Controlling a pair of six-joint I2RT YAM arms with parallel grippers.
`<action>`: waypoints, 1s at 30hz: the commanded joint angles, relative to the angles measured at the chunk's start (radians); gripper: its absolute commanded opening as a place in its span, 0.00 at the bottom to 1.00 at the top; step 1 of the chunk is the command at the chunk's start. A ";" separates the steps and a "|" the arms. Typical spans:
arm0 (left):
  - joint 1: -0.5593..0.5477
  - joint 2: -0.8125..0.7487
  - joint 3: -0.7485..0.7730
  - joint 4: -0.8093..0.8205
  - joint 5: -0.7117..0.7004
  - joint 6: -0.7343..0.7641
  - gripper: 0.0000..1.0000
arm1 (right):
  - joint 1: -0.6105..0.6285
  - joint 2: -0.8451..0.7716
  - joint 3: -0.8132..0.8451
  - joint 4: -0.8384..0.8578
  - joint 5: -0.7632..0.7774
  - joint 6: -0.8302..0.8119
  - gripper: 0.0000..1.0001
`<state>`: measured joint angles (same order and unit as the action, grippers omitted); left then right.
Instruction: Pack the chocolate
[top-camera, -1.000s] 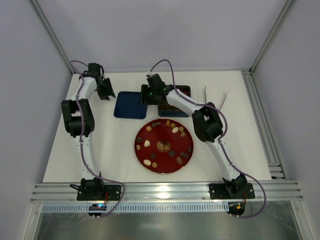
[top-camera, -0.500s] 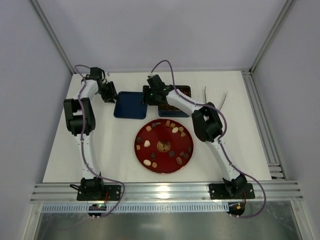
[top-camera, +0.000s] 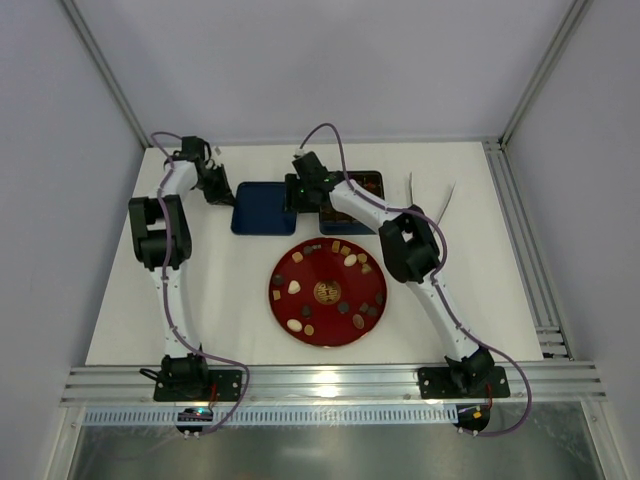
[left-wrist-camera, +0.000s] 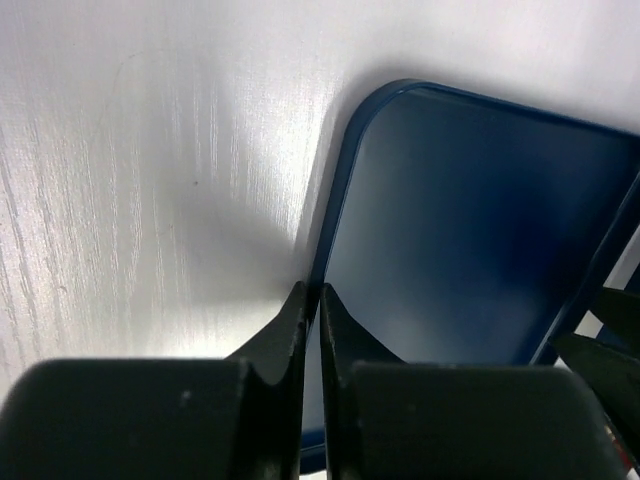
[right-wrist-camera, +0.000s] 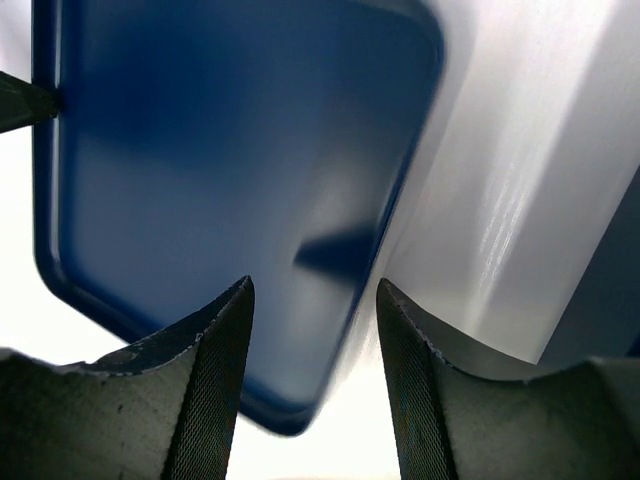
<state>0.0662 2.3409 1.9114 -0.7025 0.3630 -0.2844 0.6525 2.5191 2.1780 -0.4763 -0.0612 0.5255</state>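
**Left pincer nips the blue lid's rim; chocolate lies on the red plate**

The left pincer (left-wrist-camera: 312, 292) has its fingers pressed almost together on the left rim of a flat dark-blue lid (left-wrist-camera: 470, 230) — one finger outside the rim, one inside. The right pincer (right-wrist-camera: 312, 285) stands spread over the same lid's opposite edge, which runs between its fingers; whether they touch it cannot be told. The lid lies on the white table (top-camera: 470, 290), towards the far side. Just beside it on the right sits a dark-blue tin (top-camera: 368, 180), partly hidden by the right arm. Nearer the arm bases, a round red plate (top-camera: 274, 298) carries the chocolate (top-camera: 350, 260) — small dark, brown and cream pieces scattered across it.
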 joint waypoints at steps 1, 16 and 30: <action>0.003 0.017 -0.008 -0.005 -0.015 0.010 0.00 | -0.001 0.007 0.043 -0.013 0.018 -0.012 0.54; 0.003 -0.014 0.037 -0.107 0.024 0.010 0.00 | -0.004 0.012 0.036 -0.004 0.012 -0.010 0.54; 0.021 -0.055 0.006 -0.107 0.145 0.014 0.00 | -0.039 -0.059 -0.050 0.127 -0.150 0.007 0.55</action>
<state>0.0891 2.3405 1.9198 -0.7925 0.4255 -0.2790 0.6182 2.5137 2.1338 -0.3870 -0.1543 0.5297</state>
